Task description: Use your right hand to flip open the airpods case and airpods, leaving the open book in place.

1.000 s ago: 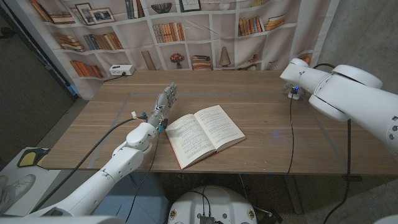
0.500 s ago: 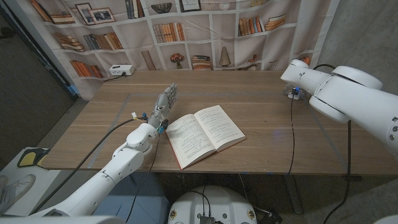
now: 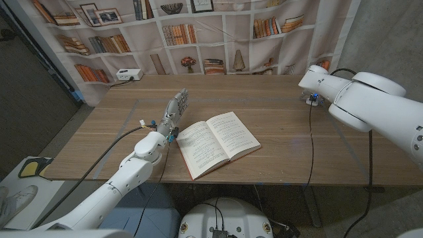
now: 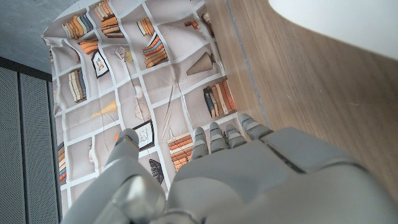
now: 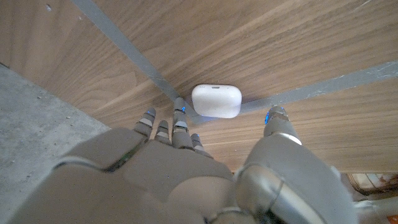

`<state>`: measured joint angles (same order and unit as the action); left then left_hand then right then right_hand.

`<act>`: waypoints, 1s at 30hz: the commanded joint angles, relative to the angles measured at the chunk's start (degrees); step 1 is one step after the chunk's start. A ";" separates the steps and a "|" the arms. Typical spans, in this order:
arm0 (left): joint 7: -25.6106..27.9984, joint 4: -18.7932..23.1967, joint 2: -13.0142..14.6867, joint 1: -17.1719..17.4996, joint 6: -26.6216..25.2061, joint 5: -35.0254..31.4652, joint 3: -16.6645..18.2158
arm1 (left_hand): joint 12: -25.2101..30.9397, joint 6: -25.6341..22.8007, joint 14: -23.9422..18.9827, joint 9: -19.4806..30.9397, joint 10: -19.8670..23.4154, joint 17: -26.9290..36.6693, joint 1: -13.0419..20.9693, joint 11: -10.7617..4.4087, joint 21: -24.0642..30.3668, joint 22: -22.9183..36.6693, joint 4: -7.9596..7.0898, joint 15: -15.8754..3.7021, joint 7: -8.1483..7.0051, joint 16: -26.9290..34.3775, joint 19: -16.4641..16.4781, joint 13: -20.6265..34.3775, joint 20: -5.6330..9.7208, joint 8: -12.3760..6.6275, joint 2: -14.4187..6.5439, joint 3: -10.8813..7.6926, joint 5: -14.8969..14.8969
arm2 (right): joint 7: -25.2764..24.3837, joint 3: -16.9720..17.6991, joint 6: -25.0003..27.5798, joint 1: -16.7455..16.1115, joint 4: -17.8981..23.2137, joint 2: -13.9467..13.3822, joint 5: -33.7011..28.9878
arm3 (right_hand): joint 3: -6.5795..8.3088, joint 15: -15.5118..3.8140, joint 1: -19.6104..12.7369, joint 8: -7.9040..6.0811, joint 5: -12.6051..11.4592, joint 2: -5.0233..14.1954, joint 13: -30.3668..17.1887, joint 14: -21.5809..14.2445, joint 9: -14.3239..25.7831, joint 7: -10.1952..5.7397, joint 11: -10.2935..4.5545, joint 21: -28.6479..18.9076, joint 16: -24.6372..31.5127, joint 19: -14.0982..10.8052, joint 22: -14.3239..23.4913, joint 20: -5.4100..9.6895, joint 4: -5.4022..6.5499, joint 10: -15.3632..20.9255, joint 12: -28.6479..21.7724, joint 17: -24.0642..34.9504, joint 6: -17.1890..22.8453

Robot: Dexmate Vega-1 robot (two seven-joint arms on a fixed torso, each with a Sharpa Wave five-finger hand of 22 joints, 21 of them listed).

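Right hand point(image 5: 186, 168) above the white airpods case point(image 5: 216, 101), fingers spread wide, holding nothing. Case lid closed, sitting near the table's point(image 3: 277, 112) far right corner. Left hand point(image 3: 173, 112) empty, fingers apart, just beside the open book point(image 3: 217, 142).

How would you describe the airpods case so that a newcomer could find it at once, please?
Start at the wooden table and follow its right side toward the far corner, where the right hand reaches down. Just past its fingertips lies the airpods case, lid closed, on a grey stripe. It is small, white and rounded, unlike the large open book mid-table.
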<state>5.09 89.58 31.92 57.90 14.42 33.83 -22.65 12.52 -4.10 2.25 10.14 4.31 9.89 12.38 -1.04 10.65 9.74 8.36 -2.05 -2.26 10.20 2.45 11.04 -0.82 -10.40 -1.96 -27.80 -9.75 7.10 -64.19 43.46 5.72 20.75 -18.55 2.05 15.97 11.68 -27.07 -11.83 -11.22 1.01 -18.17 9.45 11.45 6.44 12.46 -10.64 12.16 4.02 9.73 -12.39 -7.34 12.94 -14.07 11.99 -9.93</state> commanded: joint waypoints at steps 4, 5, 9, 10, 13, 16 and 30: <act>-0.30 -0.99 -0.72 -0.35 0.29 0.04 -0.41 | -0.10 -0.32 -0.05 -0.01 0.35 0.07 0.59 0.03 0.35 0.24 0.13 0.21 0.28 0.17 -0.09 0.24 -0.20 -0.14 0.18 0.25 -0.26 | 0.42 -0.87 -1.60 -0.50 -0.03 -0.46 0.09 | 0.42 0.14 0.32 -0.13 0.04 0.41 -0.47 -1.01 0.18 0.42 -0.71 -0.30 0.41 -0.28 0.26 0.03 0.02 0.95 -0.80 0.06 -8.46; -0.37 -1.07 -0.76 -0.42 0.34 0.01 -0.46 | -0.09 -0.35 -0.05 -0.01 0.36 0.07 0.60 0.04 0.35 0.24 0.13 0.25 0.28 0.17 -0.09 0.24 -0.18 -0.15 0.18 0.26 -0.26 | 0.49 -0.93 -1.50 -0.51 -0.03 -0.47 0.05 | 0.44 0.27 0.47 0.21 0.05 0.60 -0.76 -0.41 0.18 0.64 -0.54 -0.25 0.10 -0.17 0.27 -0.01 0.04 0.20 -0.74 0.08 -9.31; -0.46 -1.18 -0.86 -0.47 0.45 0.04 -0.50 | -0.12 -0.37 -0.05 -0.01 0.29 0.07 0.60 0.01 0.36 0.24 0.12 0.23 0.20 0.17 -0.07 0.24 -0.20 -0.16 0.18 0.28 -0.26 | 0.87 -1.44 -1.57 -0.62 -0.02 -0.49 -0.34 | 0.60 0.29 0.30 0.20 0.03 0.84 -1.19 -0.66 0.17 0.54 -0.69 -0.25 0.10 -0.18 0.27 0.00 -0.17 0.10 -1.06 0.07 -9.29; -0.48 -1.17 -0.85 -0.45 0.48 0.04 -0.49 | -0.13 -0.39 -0.04 -0.01 0.28 0.07 0.60 0.06 0.35 0.25 0.12 0.21 0.20 0.17 -0.08 0.24 -0.23 -0.16 0.18 0.28 -0.26 | 0.82 -1.40 -1.58 -0.67 -0.02 -0.50 -0.29 | 0.62 0.29 0.29 0.19 0.02 0.86 -1.21 -0.70 0.17 0.54 -0.68 -0.25 0.12 -0.17 0.27 0.00 -0.17 0.10 -1.07 0.07 -9.28; -0.42 -1.01 -0.72 -0.27 0.52 0.09 -0.38 | -0.09 -0.44 -0.07 -0.01 0.39 0.07 0.60 -0.04 0.35 0.25 0.11 0.19 0.19 0.18 -0.09 0.24 -0.18 -0.18 0.18 0.30 -0.26 | 0.77 -1.63 -1.54 -0.78 -0.02 -0.43 -0.47 | 0.73 0.16 0.05 -0.23 0.02 0.88 -1.53 -1.68 0.17 0.36 -0.85 -0.30 0.41 -0.31 0.27 0.04 -0.42 1.29 -1.82 0.05 -8.24; -0.33 -0.86 -0.63 -0.08 0.49 0.20 -0.24 | -0.07 -0.40 -0.04 -0.01 0.43 0.07 0.59 -0.08 0.36 0.25 0.10 0.17 0.15 0.17 -0.08 0.24 -0.17 -0.16 0.18 0.32 -0.26 | 0.78 -1.81 -1.54 -0.80 -0.02 -0.33 -0.63 | 0.75 0.23 0.18 0.17 0.04 1.05 -2.11 -0.81 0.17 0.51 -0.80 -0.24 -0.07 -0.21 0.26 -0.01 -0.42 0.30 -1.93 0.09 -9.12; -0.84 -1.77 -0.90 -0.12 1.10 0.43 -0.26 | -0.11 -0.43 -0.02 -0.01 0.38 0.07 0.57 -0.09 0.35 0.25 0.07 0.31 0.21 0.16 -0.12 0.24 -0.18 -0.17 0.19 0.41 -0.27 | 1.42 -2.48 0.23 -1.54 2.89 -1.21 -1.00 | 0.85 0.47 0.17 0.07 0.01 1.24 -2.54 -0.49 0.20 0.42 -0.88 -0.20 -0.24 -0.04 0.27 -0.01 -0.47 0.60 -2.43 0.09 -8.91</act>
<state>4.58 88.33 31.18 57.68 15.14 34.03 -22.99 12.52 -4.10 2.26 10.14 4.30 9.89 12.38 -1.03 10.65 9.74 8.61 -2.05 -2.25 10.20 2.45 11.04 -0.82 -10.40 -1.96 -27.56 -9.75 8.00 -66.16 41.95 4.84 21.10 -18.94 1.28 16.45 12.01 -26.77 -11.65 -11.23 1.78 -20.52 8.80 11.46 6.44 11.90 -10.64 12.16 4.03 9.73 -12.38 -7.82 13.40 -16.14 12.00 -9.93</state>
